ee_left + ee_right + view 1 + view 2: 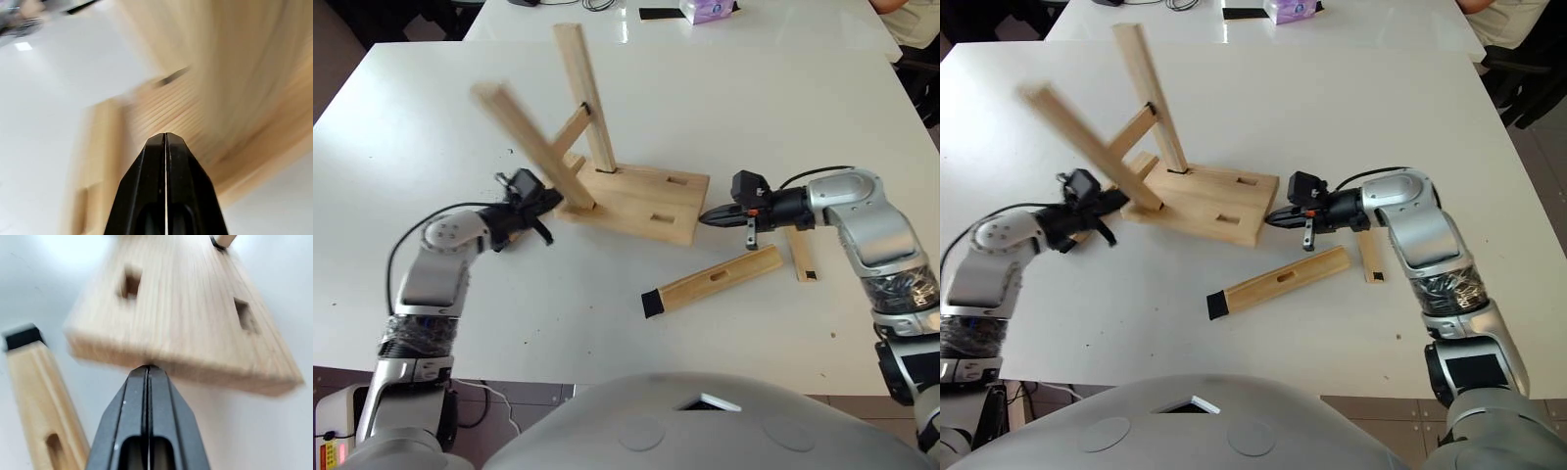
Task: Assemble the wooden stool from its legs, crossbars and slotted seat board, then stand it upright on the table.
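Observation:
The slotted seat board lies flat mid-table. Two legs stand in its left end: one near upright, the other leaning left and blurred. A short crossbar joins them. My left gripper is shut with nothing in it, its tips against the leaning leg's base. Shut as well, my right gripper presses its tips against the board's right edge. A loose leg with a black end cap lies in front of the board. A short wooden piece lies beneath my right forearm.
Two open slots show in the board's right half. Behind the white table stands a second table with a tissue box and a black item. Bare tabletop spreads to the left and far right.

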`<control>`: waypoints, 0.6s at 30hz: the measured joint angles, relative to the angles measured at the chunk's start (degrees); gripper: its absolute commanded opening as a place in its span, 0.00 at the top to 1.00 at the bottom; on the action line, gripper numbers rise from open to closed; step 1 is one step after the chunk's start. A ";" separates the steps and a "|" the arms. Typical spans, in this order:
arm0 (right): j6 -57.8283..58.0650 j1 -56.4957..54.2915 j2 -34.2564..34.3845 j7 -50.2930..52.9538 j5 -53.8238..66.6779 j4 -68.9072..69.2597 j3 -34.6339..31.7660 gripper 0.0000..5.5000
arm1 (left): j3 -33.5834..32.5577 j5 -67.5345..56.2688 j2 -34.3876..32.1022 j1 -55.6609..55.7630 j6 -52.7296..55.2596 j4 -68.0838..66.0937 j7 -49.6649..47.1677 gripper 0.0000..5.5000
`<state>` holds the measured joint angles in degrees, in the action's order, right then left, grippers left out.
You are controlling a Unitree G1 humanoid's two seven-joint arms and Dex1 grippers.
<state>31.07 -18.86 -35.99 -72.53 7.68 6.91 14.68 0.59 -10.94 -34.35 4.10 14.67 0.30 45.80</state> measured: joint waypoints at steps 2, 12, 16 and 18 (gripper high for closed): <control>-0.05 0.66 -0.40 0.07 -0.07 -0.47 1.26 1.00 | 0.91 0.73 1.00 0.34 -0.52 -1.43 -0.19 0.99; -4.31 1.35 -1.08 -1.04 -1.38 -2.32 6.35 1.00 | 1.20 2.29 2.86 1.45 -2.49 -4.04 -1.85 0.99; -8.99 1.40 -2.07 -3.80 -1.25 -0.40 8.20 1.00 | 0.74 2.54 3.20 2.08 -3.06 -4.59 -2.83 0.99; -11.01 0.11 -4.08 -4.98 -1.91 -1.78 8.17 1.00 | 0.00 2.31 2.94 1.71 -3.04 -3.87 -2.83 0.99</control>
<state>20.06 -18.75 -40.07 -77.51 5.77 5.13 22.85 0.59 -8.63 -31.41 5.82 11.63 -3.57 42.97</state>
